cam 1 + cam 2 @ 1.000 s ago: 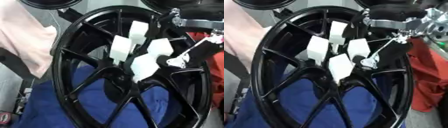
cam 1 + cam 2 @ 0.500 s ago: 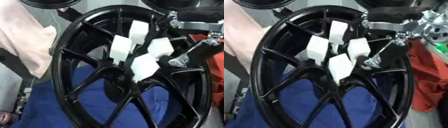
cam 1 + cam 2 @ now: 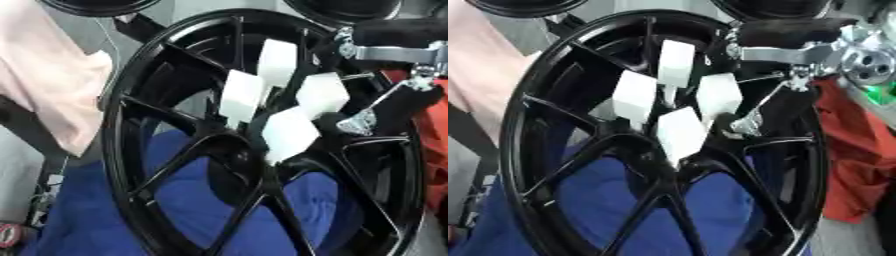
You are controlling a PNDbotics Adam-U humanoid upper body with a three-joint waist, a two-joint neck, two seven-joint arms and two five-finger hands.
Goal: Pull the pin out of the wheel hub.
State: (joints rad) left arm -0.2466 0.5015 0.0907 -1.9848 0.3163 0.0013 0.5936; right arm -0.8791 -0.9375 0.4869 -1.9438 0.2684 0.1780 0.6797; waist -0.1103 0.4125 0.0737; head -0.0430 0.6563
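A black spoked wheel hub [image 3: 544, 100] lies flat and fills both views. Several white block-shaped pins stick out around its centre: an upper one [image 3: 675, 62], a left one [image 3: 634, 95], a right one [image 3: 719, 95] and a lower one [image 3: 680, 132]. My right hand [image 3: 785, 107] comes in from the upper right, black with silver links. Its tip rests at the hub centre, right beside the right and lower pins. Whether it holds a pin is hidden. My left hand shows in neither view.
Blue cloth [image 3: 96, 215] lies under and behind the hub. Pink fabric [image 3: 44, 80] hangs at the left and red fabric [image 3: 859, 165] at the right. Other dark round rims [image 3: 96, 5] show along the top edge.
My right wrist has sunk slightly and the hand has turned, showing more of its dark side. Its tip stays by the right pin. The pins have not moved.
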